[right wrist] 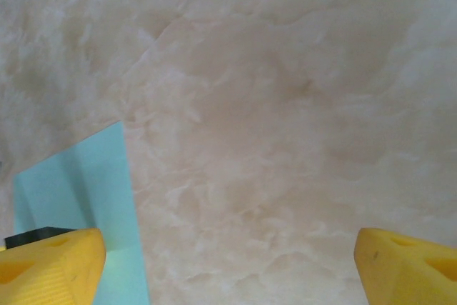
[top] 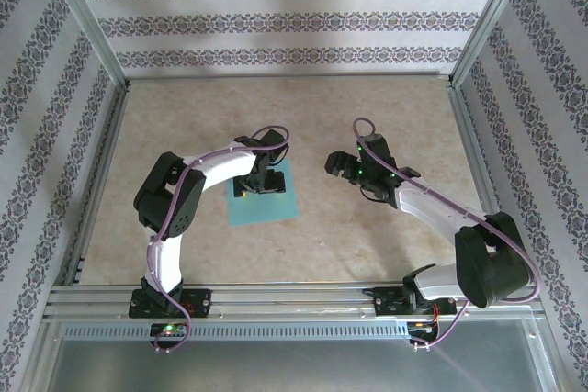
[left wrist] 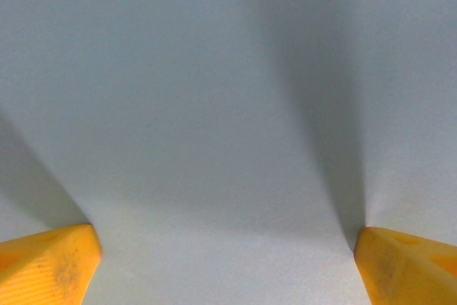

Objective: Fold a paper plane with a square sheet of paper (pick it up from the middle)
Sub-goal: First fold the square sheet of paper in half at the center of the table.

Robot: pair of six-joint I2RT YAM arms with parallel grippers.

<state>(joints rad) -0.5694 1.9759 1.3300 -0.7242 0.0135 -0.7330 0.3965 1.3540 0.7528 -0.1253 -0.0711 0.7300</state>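
The paper is a flat light-blue sheet (top: 266,199), roughly square, lying on the table left of centre; no dart shape shows. My left gripper (top: 260,182) hangs low over the sheet's far half and hides part of it. In the left wrist view the pale blue paper (left wrist: 214,105) spreads under the open left gripper (left wrist: 227,248), with the yellow fingertips (left wrist: 50,266) wide apart. My right gripper (top: 342,164) hovers to the right of the sheet, open. From its wrist view, the paper's corner (right wrist: 78,183) with a faint crease lies beside the left fingertip (right wrist: 53,266); bare table sits between the jaws of the right gripper (right wrist: 230,248).
The beige marbled tabletop (top: 367,227) is ringed by an aluminium frame (top: 101,181) and patterned walls. A metal rail (top: 294,300) runs along the near edge, where both arm bases are bolted.
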